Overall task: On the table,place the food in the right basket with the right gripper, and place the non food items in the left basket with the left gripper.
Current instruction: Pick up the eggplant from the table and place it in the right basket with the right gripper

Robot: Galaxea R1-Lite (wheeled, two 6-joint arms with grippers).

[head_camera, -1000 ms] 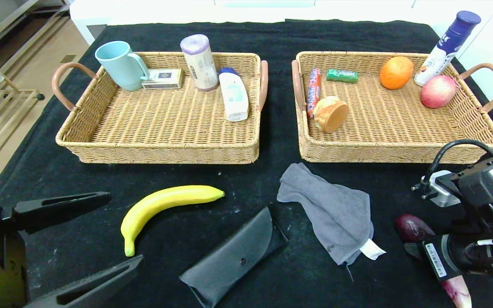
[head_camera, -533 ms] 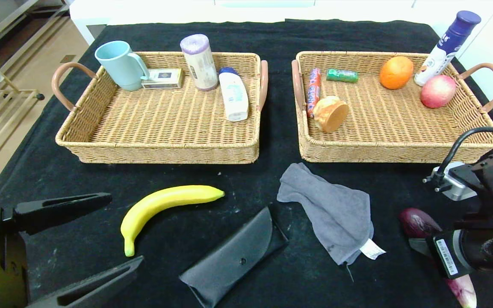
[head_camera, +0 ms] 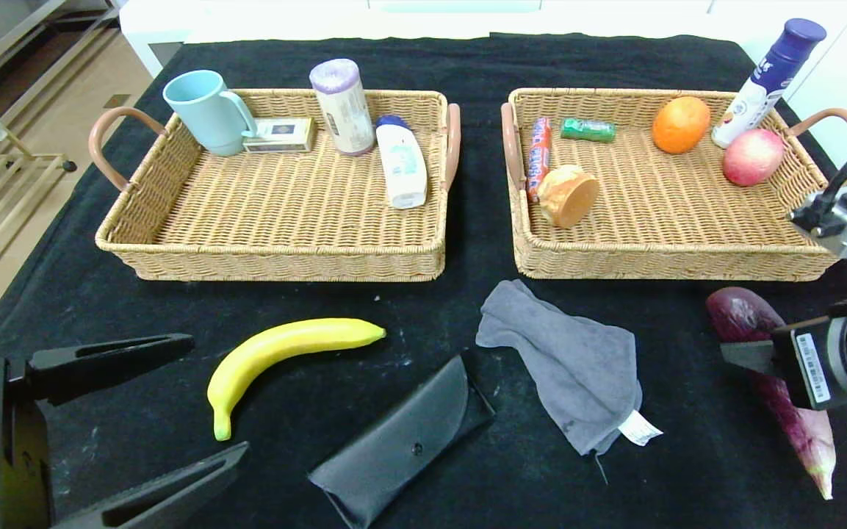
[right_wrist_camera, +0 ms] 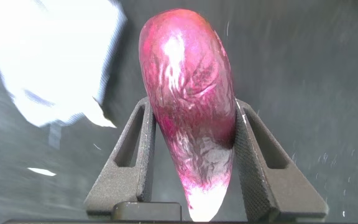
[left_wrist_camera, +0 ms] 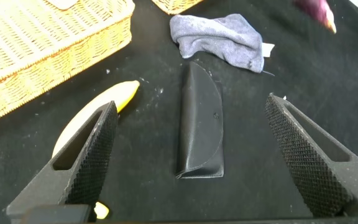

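My right gripper (head_camera: 761,354) is shut on a purple vegetable (head_camera: 750,314) with a pale tip. It holds it clear of the black cloth, just in front of the right basket (head_camera: 673,258). In the right wrist view the vegetable (right_wrist_camera: 188,118) sits clamped between both fingers (right_wrist_camera: 132,149). My left gripper (head_camera: 216,394) stands open at the near left, above the table. A yellow banana (head_camera: 283,344) and a black glasses case (head_camera: 401,441) lie beyond it. A grey cloth (head_camera: 563,360) lies in the middle front. In the left wrist view the case (left_wrist_camera: 199,124) lies between the open fingers (left_wrist_camera: 95,146).
The left basket (head_camera: 276,253) holds a teal mug (head_camera: 206,110), a small box (head_camera: 280,135), a paper roll (head_camera: 341,104) and a white bottle (head_camera: 402,163). The right basket holds a sausage (head_camera: 538,154), bread (head_camera: 568,194), a green pack (head_camera: 588,130), an orange (head_camera: 680,123) and an apple (head_camera: 752,156). A spray bottle (head_camera: 768,79) leans in its back right corner.
My right gripper has risen with the purple vegetable and moved away toward the right basket. The left arm has stayed put.
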